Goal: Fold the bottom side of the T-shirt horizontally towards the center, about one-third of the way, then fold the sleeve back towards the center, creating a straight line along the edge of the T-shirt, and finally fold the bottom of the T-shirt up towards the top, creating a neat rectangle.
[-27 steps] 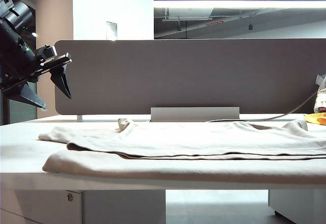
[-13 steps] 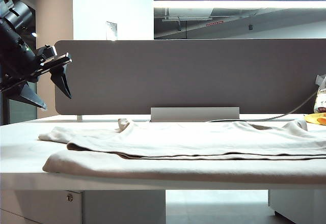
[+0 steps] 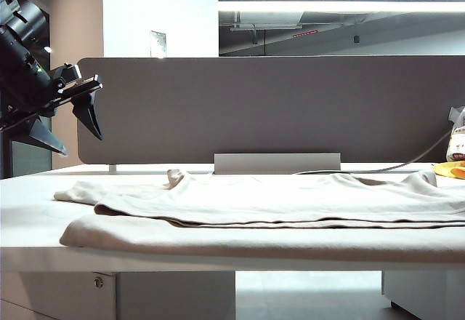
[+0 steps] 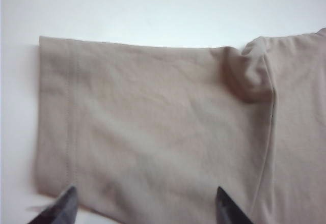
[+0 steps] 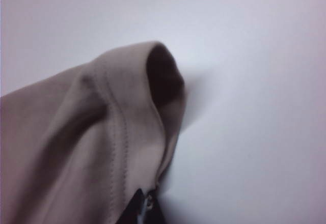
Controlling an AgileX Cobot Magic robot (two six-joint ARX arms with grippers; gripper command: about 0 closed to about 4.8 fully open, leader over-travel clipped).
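Observation:
The beige T-shirt (image 3: 276,204) lies spread across the white desk (image 3: 29,211), with its near side folded over in a long layer. My left gripper (image 3: 80,144) hangs open high above the shirt's left end. In the left wrist view a flat sleeve (image 4: 147,117) with a stitched hem lies under the open left gripper (image 4: 147,206). The right gripper (image 5: 145,206) is shut on the edge of a raised, hemmed sleeve (image 5: 122,112) of the T-shirt (image 5: 56,163); this gripper is outside the exterior view. I cannot pick out the bottom of the T-shirt.
A grey partition (image 3: 269,109) stands along the back of the desk, with a low grey box (image 3: 277,163) at its foot. A yellow object (image 3: 452,169) and a cable (image 3: 407,163) sit at the far right. Bare white desk (image 5: 254,81) lies beside the lifted sleeve.

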